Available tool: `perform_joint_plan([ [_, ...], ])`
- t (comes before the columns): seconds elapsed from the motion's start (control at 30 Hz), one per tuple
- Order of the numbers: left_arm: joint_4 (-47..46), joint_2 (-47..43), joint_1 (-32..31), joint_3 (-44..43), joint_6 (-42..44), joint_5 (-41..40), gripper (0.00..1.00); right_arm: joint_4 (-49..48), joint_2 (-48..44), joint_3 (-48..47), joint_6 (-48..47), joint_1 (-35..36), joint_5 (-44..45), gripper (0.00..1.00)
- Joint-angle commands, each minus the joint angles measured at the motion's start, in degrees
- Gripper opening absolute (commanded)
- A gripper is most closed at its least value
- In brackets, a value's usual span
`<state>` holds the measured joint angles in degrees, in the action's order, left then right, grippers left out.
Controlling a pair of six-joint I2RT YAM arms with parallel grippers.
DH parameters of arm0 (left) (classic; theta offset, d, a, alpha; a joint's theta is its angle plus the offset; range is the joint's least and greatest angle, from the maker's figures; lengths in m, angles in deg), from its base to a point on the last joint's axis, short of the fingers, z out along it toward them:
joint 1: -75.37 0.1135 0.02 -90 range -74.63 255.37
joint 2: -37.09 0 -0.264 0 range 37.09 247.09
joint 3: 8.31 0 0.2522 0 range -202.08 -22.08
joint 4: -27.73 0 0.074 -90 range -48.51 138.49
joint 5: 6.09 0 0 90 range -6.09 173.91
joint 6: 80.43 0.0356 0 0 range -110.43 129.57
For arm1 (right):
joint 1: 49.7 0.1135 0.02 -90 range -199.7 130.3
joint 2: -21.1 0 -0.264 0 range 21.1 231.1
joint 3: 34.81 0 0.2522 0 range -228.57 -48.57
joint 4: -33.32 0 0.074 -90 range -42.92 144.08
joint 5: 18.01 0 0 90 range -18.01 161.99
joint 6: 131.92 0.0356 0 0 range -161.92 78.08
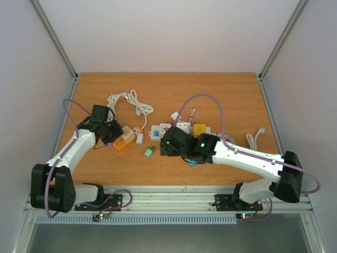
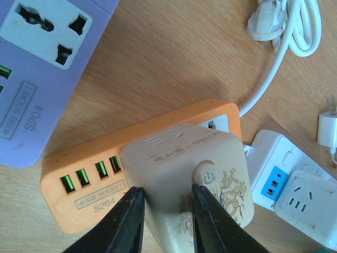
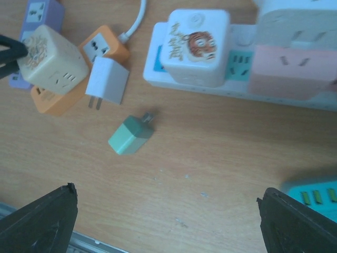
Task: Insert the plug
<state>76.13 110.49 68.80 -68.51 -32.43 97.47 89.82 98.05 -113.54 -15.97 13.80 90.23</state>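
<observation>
My left gripper [image 1: 111,132] is part open at a cream cube adapter [image 2: 179,163] with a power button and dragon print. The cube sits against the top of an orange USB power strip [image 2: 79,187]. In the left wrist view both fingers [image 2: 129,221] are in front of the cube's face. A small green plug [image 3: 130,136] lies loose on the table, also seen from the top [image 1: 149,152]. A white two-pin adapter [image 3: 108,81] lies beside the orange strip. My right gripper [image 3: 168,224] is wide open and empty, hovering just right of the green plug [image 1: 167,146].
A purple socket strip [image 2: 42,68] lies beside the orange one. A white power strip [image 3: 158,68] holds a tiger-print cube [image 3: 194,47] and a pink block [image 3: 289,68]. A teal strip [image 3: 316,195] lies near my right gripper. A coiled white cable [image 1: 126,101] lies behind.
</observation>
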Motion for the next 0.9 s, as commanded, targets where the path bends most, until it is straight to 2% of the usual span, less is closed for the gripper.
perform_joint_plan([
  [0.0, 6.43, 1.15, -2.6, 3.41, 0.23, -4.91, 0.26, -7.66, 4.87, -0.6, -6.12, 0.26, -6.63, 0.93],
  [0.1, 6.97, -0.65, -3.1, 1.93, 0.59, -5.05, 0.31, -10.43, 11.16, -5.16, -10.38, 0.0, -12.81, 0.91],
  [0.2, 8.35, -2.82, -3.1, -0.13, 1.74, -4.96, 0.35, -12.84, 18.84, -11.57, -13.67, -0.73, -16.17, 0.84],
  [0.5, 9.87, -3.8, -1.42, -2.53, 5.23, -3.65, 0.33, -14.43, 36.03, -28.8, -18.15, -3.82, -20.05, 0.6],
  [0.7, 7.74, -3.3, -0.01, -3.71, 5.44, 0.76, 0.31, -14.7, 42.87, -34.56, -18.74, -5.57, -22.15, 0.47],
  [0.87, 6.14, -2.25, 0.71, -4.1, 5.26, 2.69, 0.32, -14.57, 45.45, -36.98, -19.35, -6.72, -22.17, 0.44],
])
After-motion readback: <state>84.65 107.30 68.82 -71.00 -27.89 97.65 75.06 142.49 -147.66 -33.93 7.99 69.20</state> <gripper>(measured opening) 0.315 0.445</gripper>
